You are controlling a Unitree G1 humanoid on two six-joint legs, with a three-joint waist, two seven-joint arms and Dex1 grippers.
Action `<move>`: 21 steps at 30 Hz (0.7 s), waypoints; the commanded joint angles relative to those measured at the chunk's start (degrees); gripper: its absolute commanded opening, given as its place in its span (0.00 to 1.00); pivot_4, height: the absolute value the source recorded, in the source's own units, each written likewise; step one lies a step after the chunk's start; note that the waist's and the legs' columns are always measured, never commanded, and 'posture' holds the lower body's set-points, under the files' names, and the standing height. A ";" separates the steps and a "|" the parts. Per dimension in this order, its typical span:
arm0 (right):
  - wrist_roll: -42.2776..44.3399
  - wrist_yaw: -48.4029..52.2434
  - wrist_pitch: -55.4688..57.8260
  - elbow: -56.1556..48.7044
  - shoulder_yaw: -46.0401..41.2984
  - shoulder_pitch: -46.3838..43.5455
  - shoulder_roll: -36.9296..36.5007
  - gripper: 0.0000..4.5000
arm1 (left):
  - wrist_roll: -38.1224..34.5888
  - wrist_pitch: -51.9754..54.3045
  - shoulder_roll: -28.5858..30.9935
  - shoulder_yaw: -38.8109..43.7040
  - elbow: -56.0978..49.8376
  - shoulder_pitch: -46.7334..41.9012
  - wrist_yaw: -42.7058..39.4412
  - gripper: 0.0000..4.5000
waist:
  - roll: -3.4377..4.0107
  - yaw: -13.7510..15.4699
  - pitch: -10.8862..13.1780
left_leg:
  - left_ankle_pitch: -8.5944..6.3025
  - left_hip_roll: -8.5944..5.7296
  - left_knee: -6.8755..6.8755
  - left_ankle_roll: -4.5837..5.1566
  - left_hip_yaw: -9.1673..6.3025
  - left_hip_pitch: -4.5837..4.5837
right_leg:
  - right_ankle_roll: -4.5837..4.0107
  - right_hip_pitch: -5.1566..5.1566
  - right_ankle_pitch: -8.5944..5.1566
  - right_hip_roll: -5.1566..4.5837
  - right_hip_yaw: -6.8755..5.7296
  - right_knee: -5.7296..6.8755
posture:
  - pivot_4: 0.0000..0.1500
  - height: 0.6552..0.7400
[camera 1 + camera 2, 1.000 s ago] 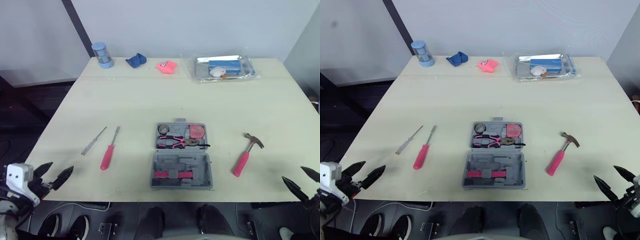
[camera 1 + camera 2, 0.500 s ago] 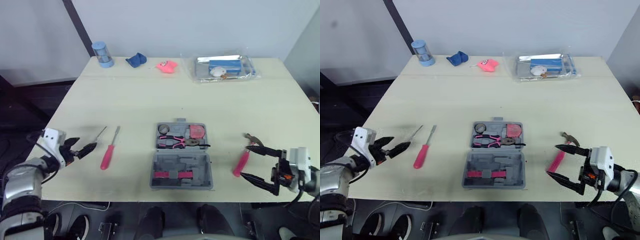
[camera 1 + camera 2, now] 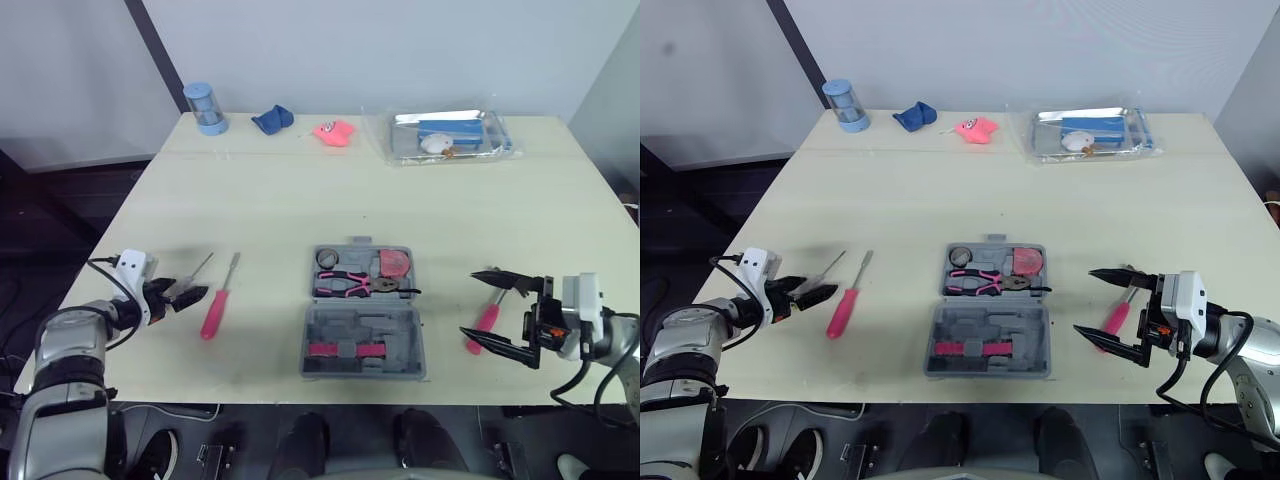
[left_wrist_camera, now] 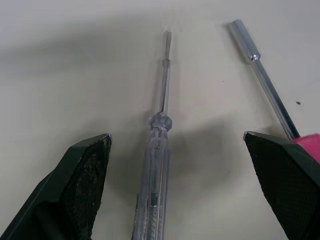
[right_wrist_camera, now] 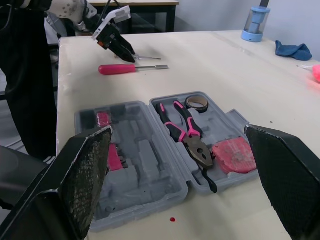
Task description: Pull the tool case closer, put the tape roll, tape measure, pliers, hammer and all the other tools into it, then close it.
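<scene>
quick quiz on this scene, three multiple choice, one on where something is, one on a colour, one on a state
1. Where is the hammer?
A. in the case
B. on the table, right of the case
C. at the table's far edge

2. The hammer's handle is:
A. yellow
B. pink
C. green

3. The case is:
A. open
B. shut
C. upside down

Answers:
1 B, it lies on the bare table beside the case.
2 B, the handle is plainly pink.
3 A, both halves lie flat with the pliers showing inside.
</scene>
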 commanded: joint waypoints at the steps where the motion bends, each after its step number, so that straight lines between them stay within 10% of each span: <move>1: 0.98 -0.12 -0.12 -2.54 -0.27 -0.83 -0.08 0.99 | 0.49 0.55 0.74 0.01 2.60 -1.76 -0.20 1.00 | 0.00 -0.01 0.00 | 0.00 0.00 0.00 0.00 0.00 0.00 | 0.00 0.00 0.00 0.00 0.00 0.01 | 1.00 1.00; 9: 1.05 0.02 0.10 -2.93 -0.16 -1.37 -0.23 1.00 | 2.01 -0.75 0.11 -0.58 8.12 -5.01 0.76 0.62 | 0.00 0.01 0.00 | 0.00 -0.01 0.02 0.00 -0.02 0.00 | 0.00 0.00 0.00 0.00 -0.01 0.04 | 1.00 1.00; 15: 0.53 -0.14 -0.25 -2.87 0.26 -1.42 0.14 1.00 | 3.43 -2.59 0.41 -1.09 9.71 -5.63 0.51 0.06 | 0.01 0.01 0.00 | 0.00 -0.02 0.03 0.00 -0.02 0.01 | 0.00 0.00 0.00 0.00 -0.01 0.05 | 1.00 1.00; 21: 0.62 0.15 -0.56 -2.73 0.87 -1.48 0.54 1.00 | 3.72 -3.31 0.95 -0.56 10.49 -5.69 0.21 0.03 | 0.01 0.00 0.00 | 0.00 -0.02 0.03 0.00 -0.02 0.02 | 0.00 0.00 0.00 0.00 -0.01 0.09 | 1.00 1.00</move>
